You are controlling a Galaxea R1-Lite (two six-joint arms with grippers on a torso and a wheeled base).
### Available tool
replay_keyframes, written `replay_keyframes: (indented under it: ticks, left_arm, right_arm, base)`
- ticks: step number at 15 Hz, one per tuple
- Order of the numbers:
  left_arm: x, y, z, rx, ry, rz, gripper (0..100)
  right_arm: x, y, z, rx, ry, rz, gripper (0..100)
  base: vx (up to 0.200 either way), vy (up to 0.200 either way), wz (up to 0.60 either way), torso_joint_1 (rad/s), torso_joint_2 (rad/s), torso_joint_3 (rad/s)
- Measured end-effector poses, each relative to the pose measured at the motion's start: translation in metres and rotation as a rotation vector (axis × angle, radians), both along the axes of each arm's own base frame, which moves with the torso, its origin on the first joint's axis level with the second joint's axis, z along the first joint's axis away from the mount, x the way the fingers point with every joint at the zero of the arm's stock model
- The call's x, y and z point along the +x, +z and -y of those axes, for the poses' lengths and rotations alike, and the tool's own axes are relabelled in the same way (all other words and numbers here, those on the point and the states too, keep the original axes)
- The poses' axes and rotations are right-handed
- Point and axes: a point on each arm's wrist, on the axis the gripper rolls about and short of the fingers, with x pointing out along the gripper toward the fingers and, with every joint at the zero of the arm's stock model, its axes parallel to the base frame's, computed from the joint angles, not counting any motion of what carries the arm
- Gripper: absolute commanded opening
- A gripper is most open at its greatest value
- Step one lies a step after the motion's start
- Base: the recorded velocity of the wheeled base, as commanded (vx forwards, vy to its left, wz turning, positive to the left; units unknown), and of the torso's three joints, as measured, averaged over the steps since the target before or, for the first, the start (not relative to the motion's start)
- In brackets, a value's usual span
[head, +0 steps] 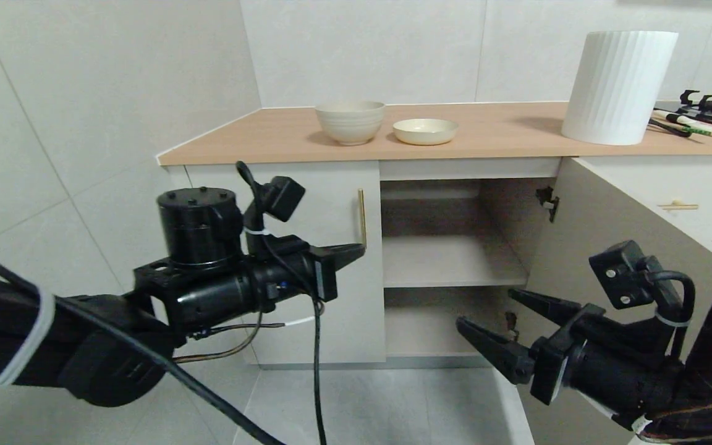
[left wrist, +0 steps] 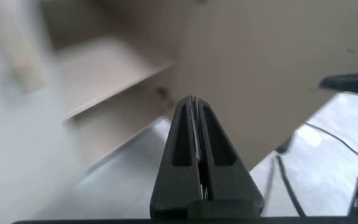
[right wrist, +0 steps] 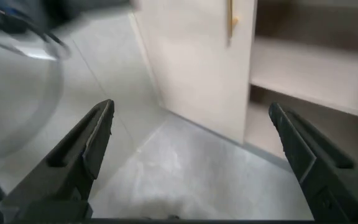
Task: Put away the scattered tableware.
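You had one bowl (head: 350,122) and one shallow dish (head: 425,131) side by side, not touching, toward the front edge of the countertop (head: 257,139). The dish stood above the cabinet opening and its one shelf (head: 449,259), between one shut door (head: 331,204) and one door swung wide (head: 578,235). Farther right stood one white ribbed canister (head: 618,86) with chopsticks (head: 699,127) beyond it; your left gripper (head: 356,250), fingers pressed together, hung before the shut door, and your right gripper (head: 486,307), spread wide, before the opening's lower part.

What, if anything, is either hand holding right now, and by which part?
Nothing: the left hand is shut and empty, the right hand open and empty.
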Motion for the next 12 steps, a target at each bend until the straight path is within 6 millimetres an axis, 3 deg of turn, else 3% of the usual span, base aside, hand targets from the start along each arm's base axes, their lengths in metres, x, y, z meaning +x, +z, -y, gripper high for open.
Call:
replay_keyframes:
  ticks: [3, 4, 8, 10, 12]
  left_arm:
    - [-0.021, 0.020, -0.040, 0.013, 0.087, -0.027, 0]
    - [-0.030, 0.027, -0.052, 0.016, 0.115, -0.035, 100]
    - [-0.063, 0.057, -0.075, 0.002, 0.161, 0.000, 100]
    - [-0.073, 0.067, -0.081, -0.012, 0.209, 0.039, 100]
    - [-0.079, 0.071, -0.088, -0.019, 0.263, 0.059, 100]
  right_arm:
    - [0.026, 0.016, -0.001, -0.097, -0.051, -0.034, 100]
    - [0.036, 0.030, -0.003, -0.108, -0.061, -0.036, 100]
    - [0.063, 0.073, -0.009, -0.154, -0.082, -0.087, 100]
    - [0.065, 0.074, -0.009, -0.157, -0.085, -0.264, 100]
    - [0.065, 0.083, -0.008, -0.097, -0.034, -0.304, 100]
  base:
    - [0.000, 0.000, 0.00, 0.000, 0.00, 0.000]
    - [0.000, 0.000, 0.00, 0.000, 0.00, 0.000]
    - [0.000, 0.000, 0.00, 0.000, 0.00, 0.000]
    - [0.000, 0.000, 0.00, 0.000, 0.00, 0.000]
    - [0.000, 0.000, 0.00, 0.000, 0.00, 0.000]
